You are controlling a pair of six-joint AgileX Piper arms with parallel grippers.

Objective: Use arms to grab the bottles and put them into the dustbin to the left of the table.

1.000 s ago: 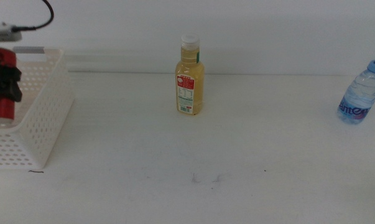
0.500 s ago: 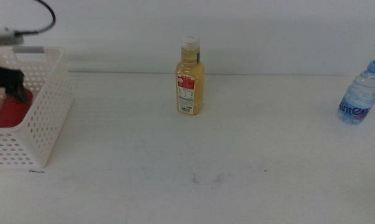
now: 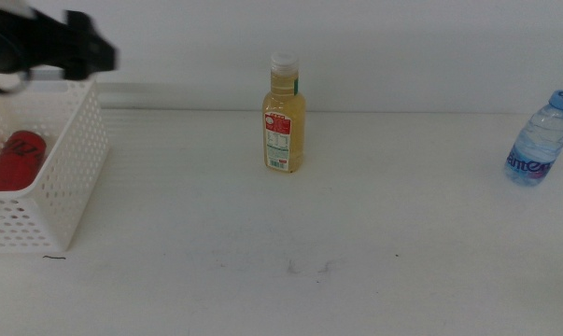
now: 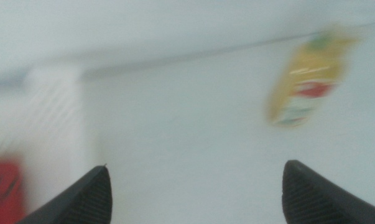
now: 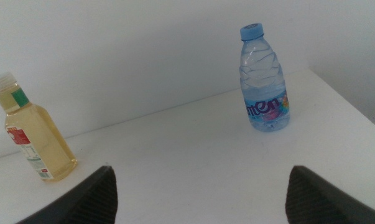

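A red soda can (image 3: pixel 8 160) lies inside the white perforated dustbin (image 3: pixel 71 177) at the table's left edge; it also shows blurred in the left wrist view (image 4: pixel 4 190). My left gripper (image 3: pixel 80 51) hovers above the dustbin, open and empty, its jaws wide apart (image 4: pixel 193 186). The yellow juice bottle (image 3: pixel 285 114) stands upright at the back centre of the table, seen too in both wrist views (image 4: pixel 308 84) (image 5: pixel 35 137). A small clear water bottle (image 3: pixel 538 140) with a blue cap stands at the far right (image 5: pixel 263 78). My right gripper (image 5: pixel 199 186) is open, out of the middle view.
The white table (image 3: pixel 309 233) carries a few faint dark scuffs (image 3: pixel 309 268) near the front centre. A white wall runs along the back edge. The dustbin's wall (image 4: pixel 56 124) appears blurred in the left wrist view.
My left gripper let go of the red can, which now lies in the dustbin, and rose up and to the right above the basket. The other bottles have not moved.
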